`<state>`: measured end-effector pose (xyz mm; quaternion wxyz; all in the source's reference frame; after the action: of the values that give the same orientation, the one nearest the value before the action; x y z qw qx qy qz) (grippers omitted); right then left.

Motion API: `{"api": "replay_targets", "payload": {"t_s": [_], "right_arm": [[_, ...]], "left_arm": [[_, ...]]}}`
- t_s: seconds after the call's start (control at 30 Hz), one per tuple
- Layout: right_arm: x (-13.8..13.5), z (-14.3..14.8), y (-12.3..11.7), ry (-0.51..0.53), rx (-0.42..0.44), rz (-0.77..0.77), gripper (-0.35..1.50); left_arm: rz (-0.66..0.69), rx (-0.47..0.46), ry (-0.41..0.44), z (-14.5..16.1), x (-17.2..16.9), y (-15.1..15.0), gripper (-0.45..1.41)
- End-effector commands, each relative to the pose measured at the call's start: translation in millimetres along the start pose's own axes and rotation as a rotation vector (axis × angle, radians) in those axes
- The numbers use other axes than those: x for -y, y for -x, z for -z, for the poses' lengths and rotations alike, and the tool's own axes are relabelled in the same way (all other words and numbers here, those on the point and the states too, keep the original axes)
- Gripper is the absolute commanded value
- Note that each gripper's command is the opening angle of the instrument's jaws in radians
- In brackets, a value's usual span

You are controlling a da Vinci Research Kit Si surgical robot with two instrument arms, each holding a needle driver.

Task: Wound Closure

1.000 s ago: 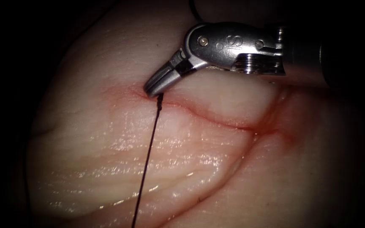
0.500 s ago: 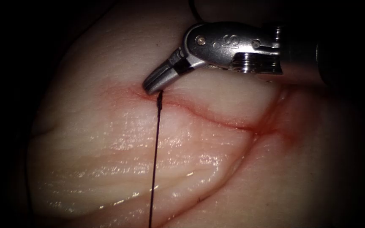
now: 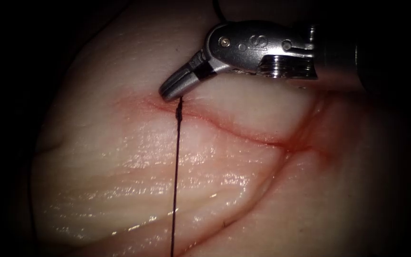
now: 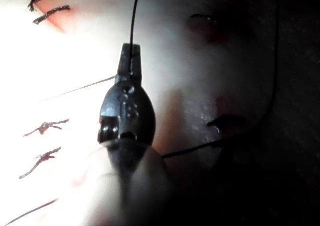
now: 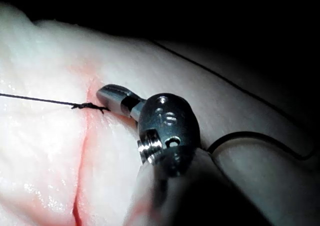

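right tool (image 3: 171, 91) fingers closed on thread (image 3: 177, 181) at the knot (image 3: 179, 110) over the cut (image 3: 243, 133) | we see it lifted slightly, strand swung upright: knot looks snugged | left tool (image 4: 130, 60) fingers grip thread | needle partly seen behind right tool

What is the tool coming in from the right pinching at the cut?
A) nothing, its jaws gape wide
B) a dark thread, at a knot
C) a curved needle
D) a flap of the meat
B: the right tool has its jaws shut on the dark thread beside its knot at the cut.
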<state>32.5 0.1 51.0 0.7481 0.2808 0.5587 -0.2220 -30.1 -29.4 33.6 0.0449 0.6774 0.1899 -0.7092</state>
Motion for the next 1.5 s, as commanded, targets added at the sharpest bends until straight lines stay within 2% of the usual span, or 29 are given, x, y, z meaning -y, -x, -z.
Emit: {"api": "replay_targets", "payload": {"t_s": [0.03, 0.23, 0.4, 0.43, 0.47, 0.5, 0.53, 0.57, 0.6, 0.8, 0.87, 0.9, 1.03, 1.07, 1.13, 1.17, 1.23, 1.27, 1.3, 1.33, 1.37, 1.5], "right_arm": [[-0.3, -0.5, -0.5, -0.007, -0.003, 0.009, -0.35], [1.8, -0.8, -2.2, -0.002, -0.053, 0.01, -0.35], [2.2, -1.3, -3.2, 0.049, -0.065, 0.004, -0.35], [2.0, -1.2, -3.2, 0.073, -0.07, -0.001, -0.21], [1.8, -1.1, -3.2, 0.115, -0.08, -0.011, 0.46], [1.8, -1.1, -3.2, 0.115, -0.08, -0.011, 0.46], [1.6, -1.1, -3.2, 0.141, -0.084, -0.019, 0.81], [1.5, -1.0, -3.3, 0.161, -0.083, -0.025, 0.98], [1.4, -0.8, -3.4, 0.187, -0.093, -0.042, 1.1], [1.5, 0.8, -4.7, 0.299, -0.137, -0.086, 1.25], [2.0, 2.9, -5.5, 0.387, -0.16, -0.081, 1.15], [2.8, 4.4, -6.0, 0.47, -0.166, -0.083, 1.08], [5.0, 6.3, -7.1, 0.557, -0.186, -0.077, 1.08], [6.8, 6.6, -7.8, 0.592, -0.174, -0.064, 1.08], [7.6, 6.6, -8.1, 0.598, -0.175, -0.061, 1.08], [9.4, 6.3, -8.7, 0.602, -0.196, -0.047, 0.98], [10.8, 5.8, -9.2, 0.592, -0.206, -0.036, 0.58], [11.6, 5.4, -9.3, 0.589, -0.201, -0.03, 0.24], [12.0, 5.0, -9.4, 0.592, -0.193, -0.03, -0.2], [12.4, 4.5, -9.4, 0.594, -0.186, -0.029, -0.31], [12.8, 3.2, -9.1, 0.602, -0.183, -0.024, -0.35], [12.5, 0.2, -7.6, 0.607, -0.166, 0.0, -0.35]], "left_arm": [[0.016, 0.003, -0.017, 0.2, 0.6, -0.4, -0.45], [-0.03, 0.015, -0.076, 2.6, 3.4, -3.1, -0.45], [-0.07, 0.032, -0.123, 4.3, 6.8, -4.7, -0.45], [-0.076, 0.032, -0.126, 4.5, 7.2, -4.9, -0.45], [-0.092, 0.033, -0.132, 5.0, 8.3, -5.5, -0.45], [-0.092, 0.033, -0.132, 5.0, 8.3, -5.5, -0.45], [-0.098, 0.034, -0.134, 5.2, 8.7, -5.8, -0.45], [-0.103, 0.035, -0.138, 5.4, 9.2, -6.0, -0.45], [-0.122, 0.042, -0.151, 6.0, 10.5, -6.6, -0.45], [-0.15, 0.062, -0.184, 7.6, 13.8, -7.8, -0.45], [-0.163, 0.074, -0.198, 8.3, 14.9, -8.3, -0.45], [-0.169, 0.084, -0.21, 9.0, 15.6, -8.6, -0.45], [-0.194, 0.107, -0.227, 10.7, 16.8, -8.8, -0.45], [-0.205, 0.122, -0.237, 11.7, 17.5, -9.0, -0.45], [-0.21, 0.124, -0.242, 12.1, 17.9, -9.1, -0.45], [-0.21, 0.133, -0.248, 13.0, 18.6, -9.2, -0.45], [-0.218, 0.136, -0.252, 13.7, 19.2, -9.3, -0.45], [-0.219, 0.141, -0.255, 14.0, 19.7, -9.4, -0.45], [-0.222, 0.137, -0.252, 14.2, 20.0, -9.4, -0.45], [-0.224, 0.132, -0.247, 14.4, 20.4, -9.3, -0.45], [-0.226, 0.129, -0.244, 14.7, 21.1, -9.2, -0.45], [-0.249, 0.121, -0.236, 15.3, 22.9, -8.2, -0.45]]}}
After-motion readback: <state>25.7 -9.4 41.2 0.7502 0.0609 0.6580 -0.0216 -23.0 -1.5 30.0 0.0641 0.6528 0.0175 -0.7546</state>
